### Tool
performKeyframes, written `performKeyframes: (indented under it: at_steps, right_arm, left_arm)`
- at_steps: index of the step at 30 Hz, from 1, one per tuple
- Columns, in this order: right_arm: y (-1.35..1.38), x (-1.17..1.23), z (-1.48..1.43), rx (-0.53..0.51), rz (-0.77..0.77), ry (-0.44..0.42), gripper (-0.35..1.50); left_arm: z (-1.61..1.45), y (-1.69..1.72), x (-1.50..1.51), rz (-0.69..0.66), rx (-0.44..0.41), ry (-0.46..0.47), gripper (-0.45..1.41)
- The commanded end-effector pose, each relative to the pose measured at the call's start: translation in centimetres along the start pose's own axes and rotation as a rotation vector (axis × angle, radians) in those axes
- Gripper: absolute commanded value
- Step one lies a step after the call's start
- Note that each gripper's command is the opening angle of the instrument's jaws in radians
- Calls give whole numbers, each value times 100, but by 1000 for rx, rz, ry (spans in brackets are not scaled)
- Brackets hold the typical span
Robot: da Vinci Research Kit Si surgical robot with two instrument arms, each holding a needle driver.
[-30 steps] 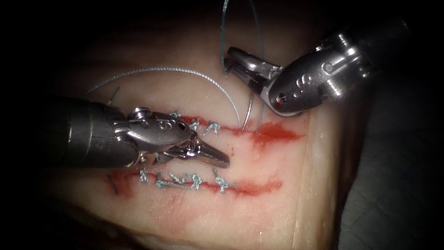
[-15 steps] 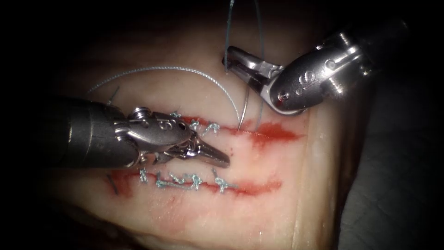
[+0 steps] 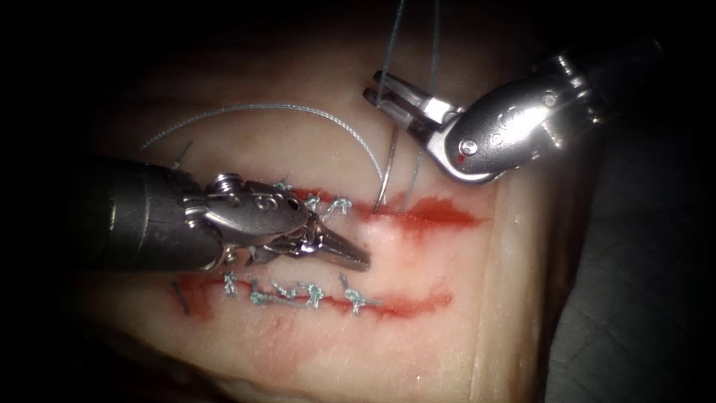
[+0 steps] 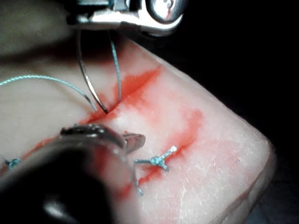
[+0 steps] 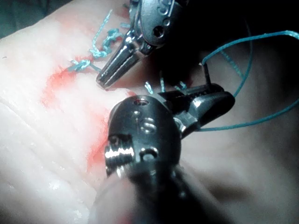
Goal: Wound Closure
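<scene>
Needle [image 3: 388, 170] stands near upright, tip sunk in the tissue [image 3: 447, 313] at the right end of the upper cut [image 3: 418, 213], around 1 o'clock from frame centre; upper end sits in the right hand [image 3: 388, 91], which is clamped on it near the thread end. My read: thin stiff steel, slick, will twist unless gripped flat across its curve, clear of the tip. Thread [image 3: 298, 113] arcs away toward 10 o'clock, more strands rise to 12; light, limp, snags easily. Left hand [image 3: 350, 252] rests closed and empty between the upper cut and the lower cut [image 3: 403, 302], at about 7 o'clock from the needle. Knots [image 3: 298, 292] line both cuts. Tissue soft, wet with red fluid [image 3: 440, 213], probably tears if dragged. Surroundings dark.
</scene>
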Motion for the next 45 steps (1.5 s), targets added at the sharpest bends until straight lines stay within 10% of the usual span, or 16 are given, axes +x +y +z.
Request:
performKeyframes:
  at_steps: [1,45]
  right_arm:
    - [5,3,8,3,12,-1,-35]
    - [-6,34,2,107,447,73,-35]
  left_arm:
    - [6,5,-1,1,-1,0,-45]
    - [6,4,-1,7,0,4,-45]
